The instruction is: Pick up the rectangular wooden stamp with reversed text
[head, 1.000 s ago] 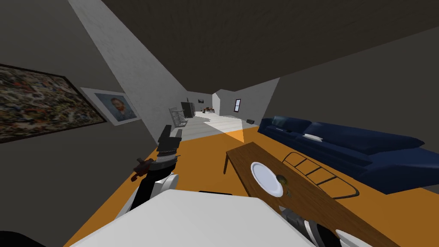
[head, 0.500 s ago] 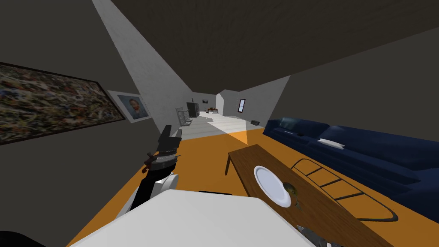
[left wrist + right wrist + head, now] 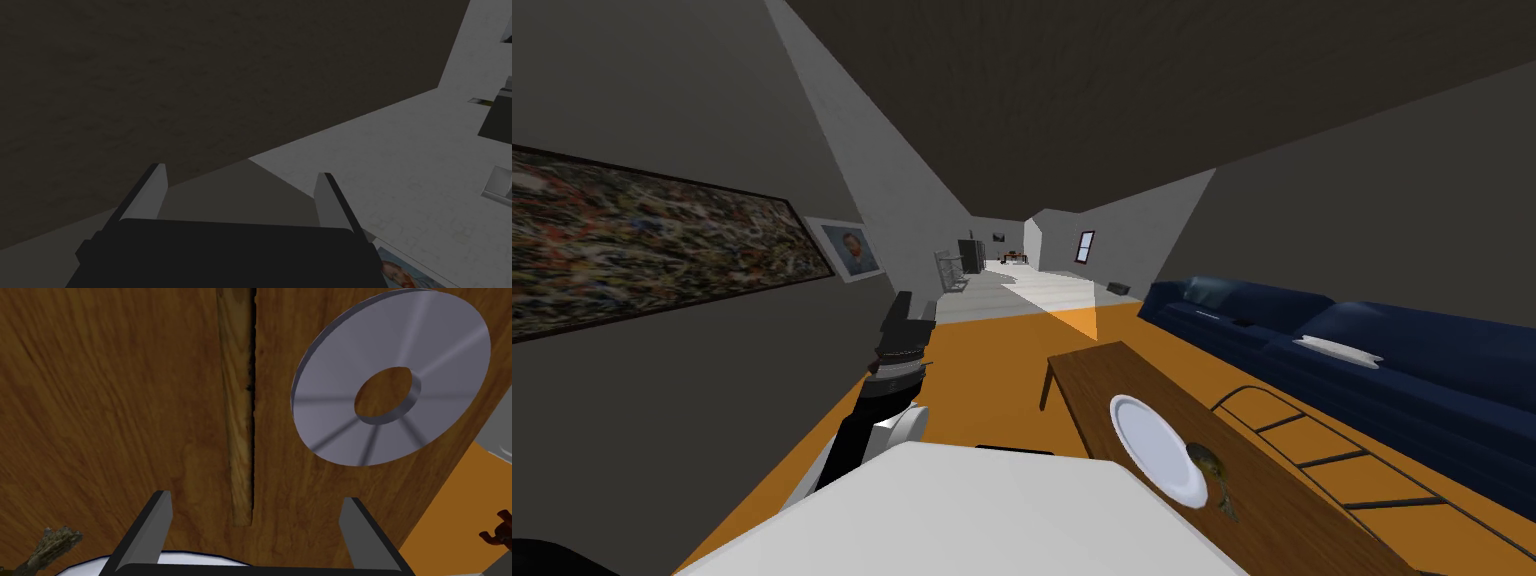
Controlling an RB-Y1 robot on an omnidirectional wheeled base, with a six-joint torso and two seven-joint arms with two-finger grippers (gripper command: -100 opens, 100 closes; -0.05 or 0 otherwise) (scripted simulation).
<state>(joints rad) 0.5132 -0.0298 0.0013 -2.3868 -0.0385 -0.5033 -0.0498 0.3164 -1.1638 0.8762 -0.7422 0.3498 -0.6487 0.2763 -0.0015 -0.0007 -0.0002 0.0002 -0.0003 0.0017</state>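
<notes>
Two blade fingers of the right pincer stand wide apart, gripping nothing, low over the brown wooden worktop. Between them lies the stamp, starting just ahead of the pincer and running straight away from it. It is a long, narrow wooden piece seen edge-on, with a ragged black line down one side that is too thin to read as lettering. One white plate with a dark blue rim sits right at the pincer's body, and its visible part is plain white. The greyish tail of a fish lies just beside the rim, outside one finger. Past the other finger, near the worktop's edge, a flat grey ring with a round hole lies apart from the stamp. By the wall the left arm is raised, with the left pincer open and holding nothing.
</notes>
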